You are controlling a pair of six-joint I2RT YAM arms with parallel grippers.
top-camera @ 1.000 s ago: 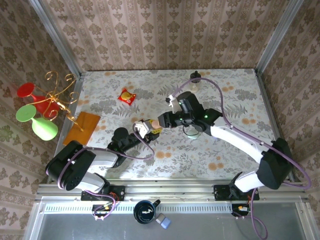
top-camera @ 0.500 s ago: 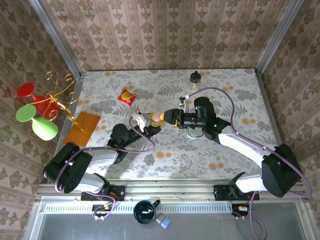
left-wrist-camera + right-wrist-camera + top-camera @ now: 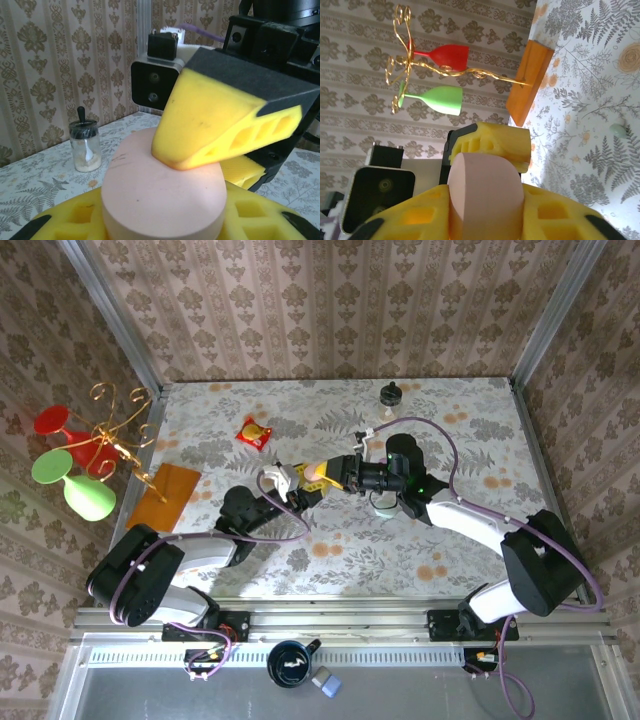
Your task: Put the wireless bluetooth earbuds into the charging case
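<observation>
Pink case (image 3: 160, 185) is up off the surface (image 3: 450, 430), mid-table, pinched btwn both arms. Left gripper (image 3: 162, 220): jaws clenched on its lower part, rounded end poking out past the tips. Right gripper (image 3: 485, 215) meets it head-on from the opposite side, jaws closed over that free end, w/ one finger (image 3: 215, 120) pressed on top. Case's long axis runs approx. from one gripper to the other, so the next move is prob. a pull-apart w/ left as anchor. Earbuds: none clearly made out. One small pale lump (image 3: 619, 130) lies on the surface, poss. a bud, too small to tell. Both jaws are busy, so neither is free to fetch it.
</observation>
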